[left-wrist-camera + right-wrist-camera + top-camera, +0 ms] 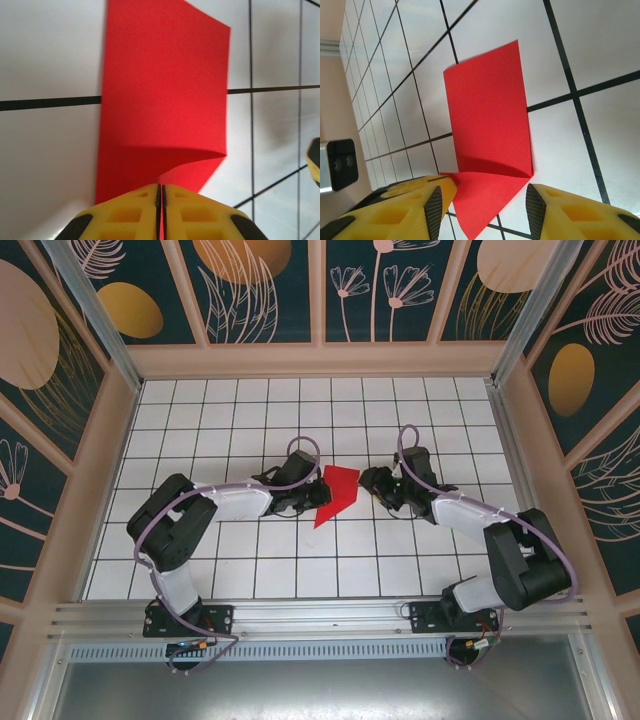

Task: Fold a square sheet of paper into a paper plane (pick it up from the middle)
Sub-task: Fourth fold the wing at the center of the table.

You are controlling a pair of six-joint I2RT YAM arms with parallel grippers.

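Open table (250, 410) all around red paper (336, 492)

The paper (165, 100) is thin, red and matt, with a soft bend in it. The table (200, 410) is white, smooth and a little shiny, with thin black lines. The right gripper (487, 195) has fingers (405, 215) of hard yellow plastic, and their pads (434, 207) are black and dull. The rail (320, 615) along the near edge is bare grey metal. The wall frame (310, 360) looks like pale wood.
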